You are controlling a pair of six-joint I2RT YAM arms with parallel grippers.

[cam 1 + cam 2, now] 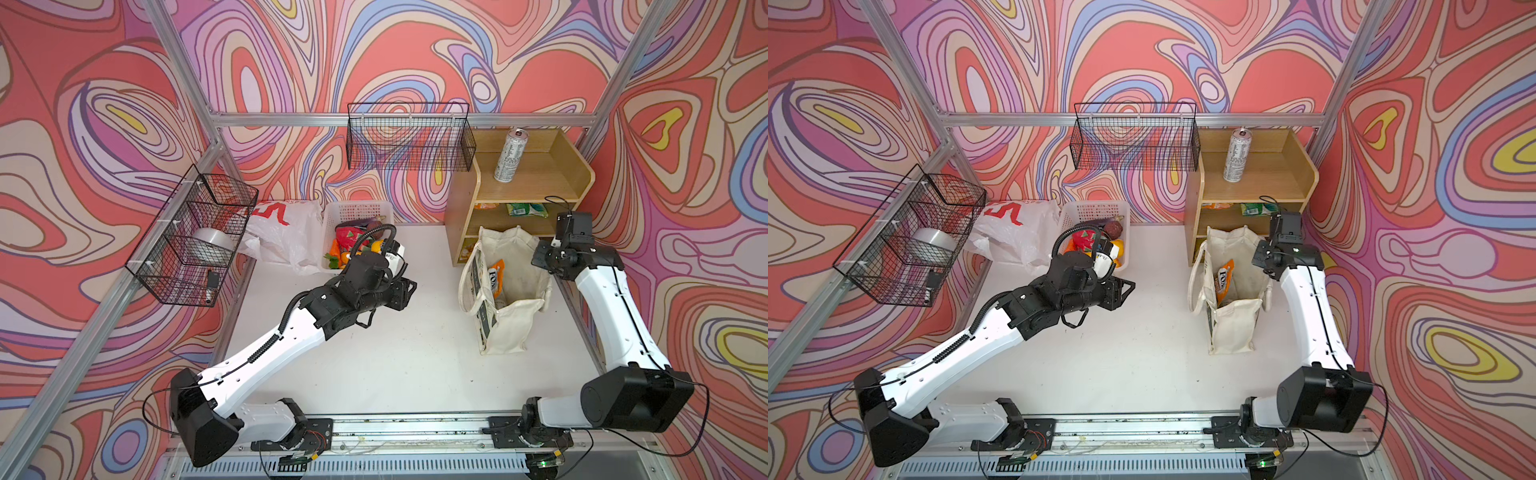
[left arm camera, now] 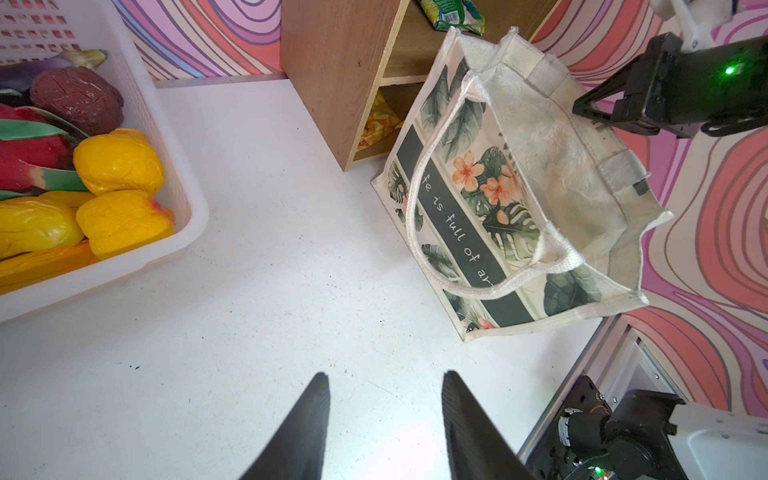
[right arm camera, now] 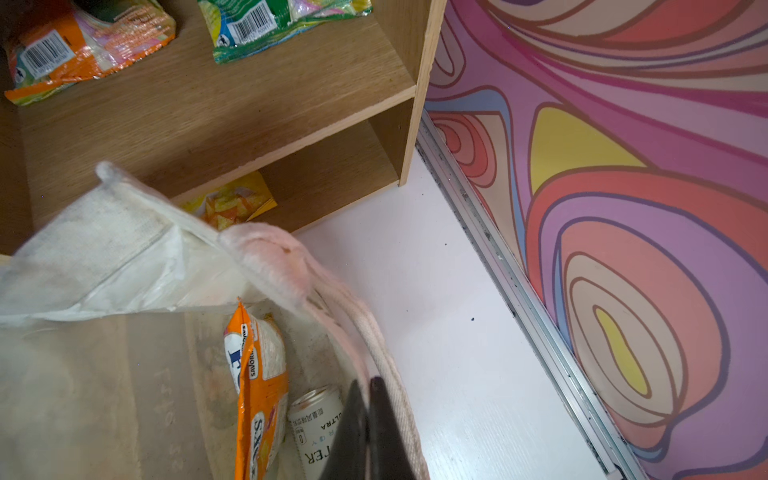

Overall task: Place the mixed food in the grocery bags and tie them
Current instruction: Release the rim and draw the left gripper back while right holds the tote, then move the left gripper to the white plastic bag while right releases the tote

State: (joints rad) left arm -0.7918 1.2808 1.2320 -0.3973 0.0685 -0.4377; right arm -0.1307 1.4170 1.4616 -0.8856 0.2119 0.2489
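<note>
Swirled red, pink and lilac panels wall the cell on 3 sides; the white tabletop point(image 1: 395, 353) carries everything.

Left tool point(image 2: 384, 374): my fingers stand moderately apart with nothing between them. It hangs over bare tabletop, between the white lattice basket point(image 2: 183, 199) and the canvas tote point(image 2: 478, 232).

Right tool point(image 3: 365, 380): my fingers are pressed together at the tote's far rim, just beside its rope handle point(image 3: 370, 336). I cannot tell whether any fabric is pinched between them.

Bags: the canvas tote stands upright and open, just in front of the wooden shelf unit point(image 1: 461, 208). The white plastic bag point(image 1: 282, 232) lies crumpled at the back left, touching the lattice basket.

Food in the tote: 1 orange snack packet point(image 3: 259, 395) on edge, and 1 silver can point(image 3: 316, 428) on the bottom beside it.

Food in the basket: the dragon fruit point(image 2: 29, 153), 2 yellow pieces, the eggplant point(image 2: 50, 66) and a dark red fruit point(image 2: 79, 102). More yellow and orange pieces lie beneath them.

Food on the shelf unit: 1 upright can point(image 1: 510, 156) stands on the top. An orange packet point(image 3: 83, 45) and a green packet point(image 3: 274, 20) lie on the middle shelf. A yellow packet point(image 3: 232, 203) lies on the bottom shelf.
</note>
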